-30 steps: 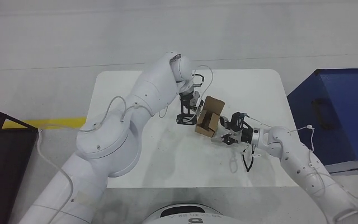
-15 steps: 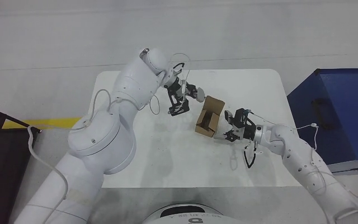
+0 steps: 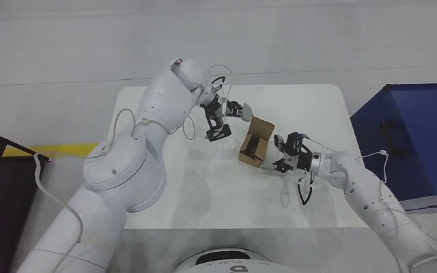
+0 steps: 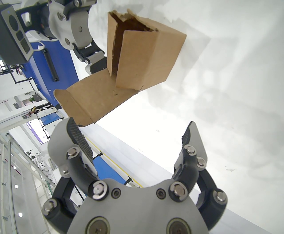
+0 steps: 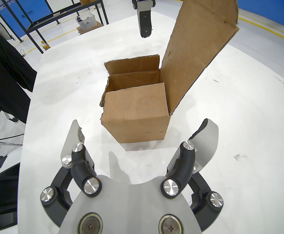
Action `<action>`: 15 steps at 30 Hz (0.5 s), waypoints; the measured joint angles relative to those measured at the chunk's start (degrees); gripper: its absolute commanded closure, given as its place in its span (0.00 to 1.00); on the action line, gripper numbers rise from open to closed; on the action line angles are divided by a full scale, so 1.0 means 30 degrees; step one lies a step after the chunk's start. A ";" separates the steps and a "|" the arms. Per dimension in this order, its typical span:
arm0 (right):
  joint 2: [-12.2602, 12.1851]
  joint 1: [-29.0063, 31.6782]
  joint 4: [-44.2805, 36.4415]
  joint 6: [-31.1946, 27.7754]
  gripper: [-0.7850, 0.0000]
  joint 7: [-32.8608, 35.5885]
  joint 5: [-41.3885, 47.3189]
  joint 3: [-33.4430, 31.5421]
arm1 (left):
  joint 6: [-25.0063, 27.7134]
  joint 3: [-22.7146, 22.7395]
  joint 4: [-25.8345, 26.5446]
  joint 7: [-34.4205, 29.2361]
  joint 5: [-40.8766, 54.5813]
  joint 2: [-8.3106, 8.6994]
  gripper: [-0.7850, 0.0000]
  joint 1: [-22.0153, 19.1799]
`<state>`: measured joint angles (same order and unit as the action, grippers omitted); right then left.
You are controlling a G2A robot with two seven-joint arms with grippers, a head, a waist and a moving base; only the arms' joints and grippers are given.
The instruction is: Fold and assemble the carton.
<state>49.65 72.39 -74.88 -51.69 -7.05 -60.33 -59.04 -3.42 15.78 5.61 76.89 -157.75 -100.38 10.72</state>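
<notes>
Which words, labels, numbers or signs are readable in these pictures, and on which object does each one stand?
Carton: plain brown cardboard, no print visible.
Blue wall panel: white lettering, partly cut off and too small to read.
Clear bin: pale label, too small to read.
No text anywhere in these views is clear enough to quote.

left gripper [image 4: 131, 123]: fingers spread wide | right gripper [image 5: 141, 123]: fingers spread wide
</notes>
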 measured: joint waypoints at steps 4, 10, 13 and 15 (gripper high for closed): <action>0.0000 0.0000 0.0000 0.0000 0.00 0.0000 0.0000 0.0000 | -0.0415 -0.0116 0.0205 -0.0045 -0.0149 0.0078 0.00 0.0209; 0.0107 0.0587 0.0018 0.0392 0.00 -0.0800 0.0612 -0.0060 | -0.2303 -0.0403 0.0228 0.2837 -0.0272 0.0662 0.00 0.0219; 0.0175 0.0903 0.0553 -0.0004 0.00 -0.1773 0.1121 -0.0150 | -0.2525 -0.0781 0.1091 0.3047 -0.0866 0.0774 0.01 0.0346; 0.0248 0.1004 0.1385 -0.0823 0.00 -0.2709 0.2087 -0.0245 | -0.2334 -0.1071 0.1672 0.2829 -0.1374 0.0842 0.05 0.0356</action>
<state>50.40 75.40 -70.73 -54.16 -15.18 -54.07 -59.77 -10.42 12.57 10.62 85.38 -161.87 -97.86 11.79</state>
